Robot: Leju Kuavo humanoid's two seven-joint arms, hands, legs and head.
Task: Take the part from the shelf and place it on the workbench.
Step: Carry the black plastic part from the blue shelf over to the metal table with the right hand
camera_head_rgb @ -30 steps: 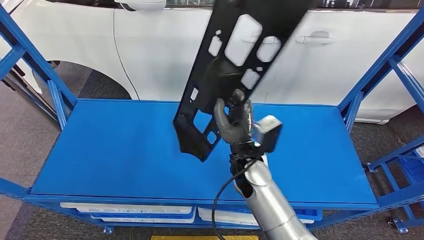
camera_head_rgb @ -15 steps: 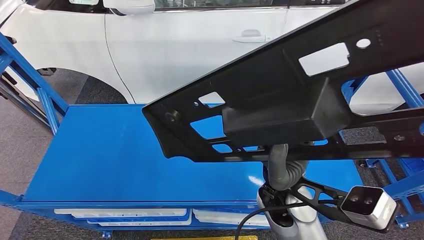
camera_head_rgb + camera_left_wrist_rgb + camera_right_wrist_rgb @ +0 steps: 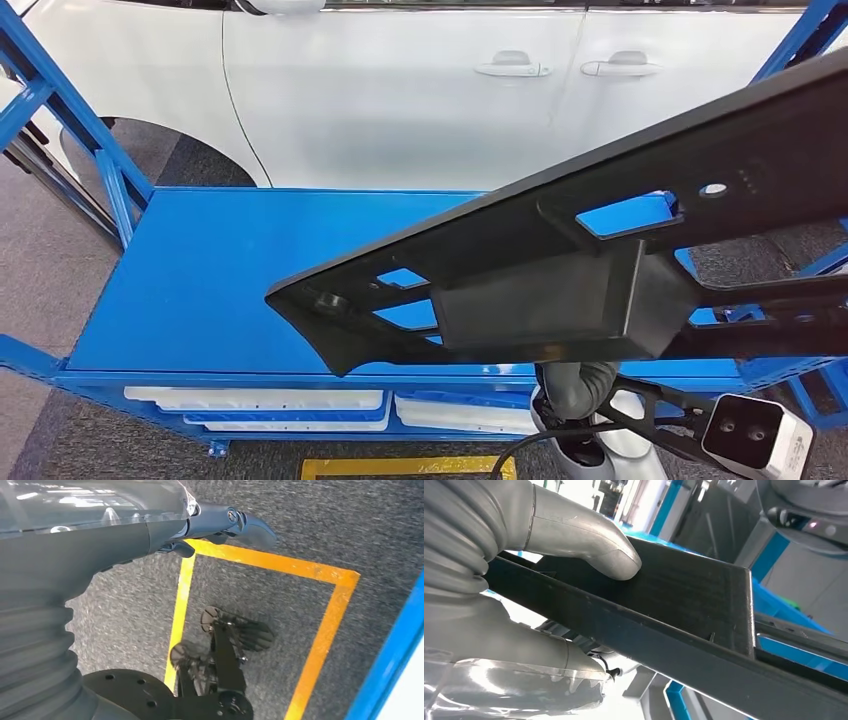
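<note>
The part is a long black plastic panel (image 3: pixel 560 270) with several cut-outs and a box-shaped bulge. In the head view it lies nearly flat and slanting, above the front of the blue shelf top (image 3: pixel 230 270). My right hand (image 3: pixel 577 385) grips it from underneath and is mostly hidden by it. In the right wrist view, the thumb (image 3: pixel 594 547) presses on the panel's dark face (image 3: pixel 689 595). My left hand (image 3: pixel 150 530) hangs over the floor with its fingers stretched out and holds nothing.
A white car (image 3: pixel 420 90) stands close behind the shelf. Blue uprights (image 3: pixel 60 120) frame the shelf's left and right ends. White trays (image 3: pixel 260 400) sit on the level below. Yellow tape (image 3: pixel 320 630) marks a rectangle on the grey carpet.
The panel has swung from nearly upright to nearly flat and come closer to the camera. My right hand has come up towards me. The head view has shifted a little.
</note>
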